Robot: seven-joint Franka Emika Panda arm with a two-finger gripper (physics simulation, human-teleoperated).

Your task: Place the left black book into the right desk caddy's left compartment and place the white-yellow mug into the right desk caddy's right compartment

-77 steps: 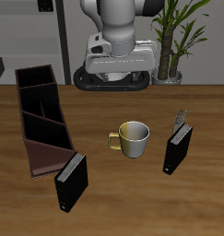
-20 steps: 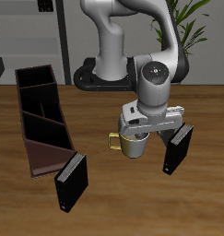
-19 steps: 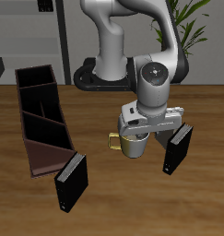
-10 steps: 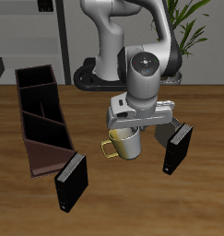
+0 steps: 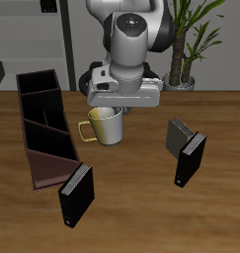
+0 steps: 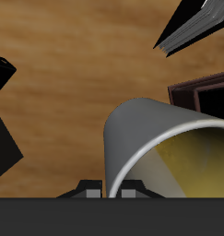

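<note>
Hanging from the gripper (image 5: pixel 110 111), the white-yellow mug (image 5: pixel 104 126) is clear of the table (image 5: pixel 131 212); the fingers are clamped on its rim at the side away from the yellow handle. The handle points toward the right desk caddy (image 5: pixel 47 124). The mug sits in the air just beside the caddy's long wall, about level with its middle section, and is not over any compartment.

Wrist view: mug (image 6: pixel 164 152) fills much of the frame, yellowish inside visible, fingertips (image 6: pixel 88 192) pinching the rim; a corner of the caddy (image 6: pixel 201 90) shows beyond it.

The right compartment (image 5: pixel 38 84), the small squarish section, lies at the caddy's far end. The left compartment (image 5: pixel 52 141), behind the slanted divider, lies at the near end.

The left black book (image 5: pixel 192 158) stands on the table, well apart from the caddy, on the mug's other side. Another black book (image 5: pixel 76 194) stands at the caddy's near end.
</note>
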